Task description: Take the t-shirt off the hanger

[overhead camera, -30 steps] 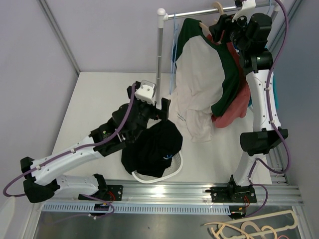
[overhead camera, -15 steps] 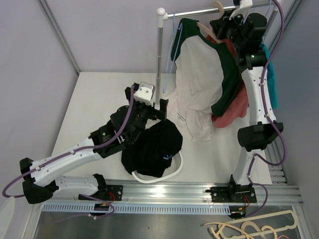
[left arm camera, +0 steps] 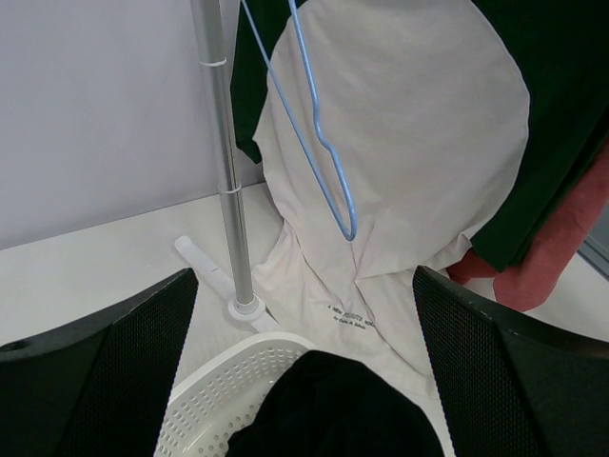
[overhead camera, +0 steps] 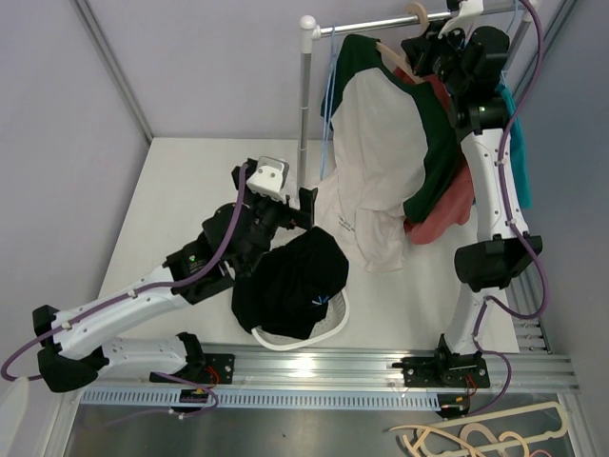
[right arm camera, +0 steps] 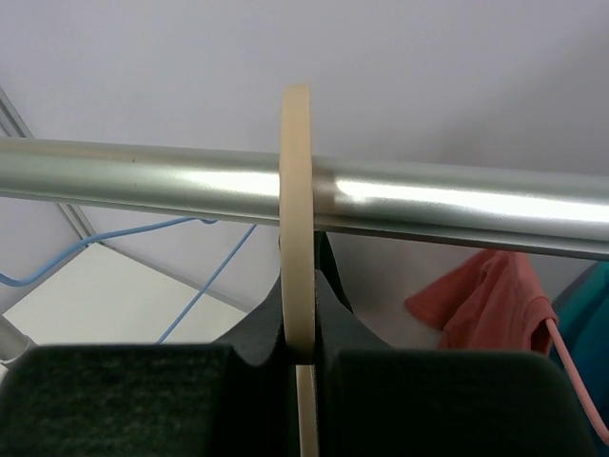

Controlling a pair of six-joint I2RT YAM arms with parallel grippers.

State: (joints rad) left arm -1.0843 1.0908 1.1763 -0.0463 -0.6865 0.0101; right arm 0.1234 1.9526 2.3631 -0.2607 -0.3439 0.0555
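**Right end effector** (right arm camera: 303, 386): clenched on the neck of the cream hanger (right arm camera: 296, 219), directly below the point where its hook loops over the rail (right arm camera: 457, 205). Judged purpose: to steady or lift the hook so that the garment can be pulled free.

**T-shirt** (overhead camera: 381, 143): white body, dark green sleeves. It hangs on that hanger at the 1 o'clock corner of the counter (overhead camera: 200, 190), with its hem drooping towards the counter.

**Left end effector** (left arm camera: 304, 371): released, fingers spread wide. It hovers over the white basket (left arm camera: 224, 390), which holds a black garment (left arm camera: 333, 409) and sits at 6 o'clock on the counter. It faces the t-shirt at roughly its 1 o'clock, and looks poised to reach for the cloth.

**Blue wire hanger** (left arm camera: 314, 143): bare, dangling in front of the shirt, just beside the upright pole (left arm camera: 228, 190). It may snag a reach.

**Red garment** (overhead camera: 447, 205): behind the t-shirt, at its 4 o'clock.

**Not made out:**
- The hanger's shoulders, which are buried inside the shirt.
- The collar, masked by the right arm.
- Whether the hem touches the counter.
- The lower part of the right pads, cut off by the wrist view.
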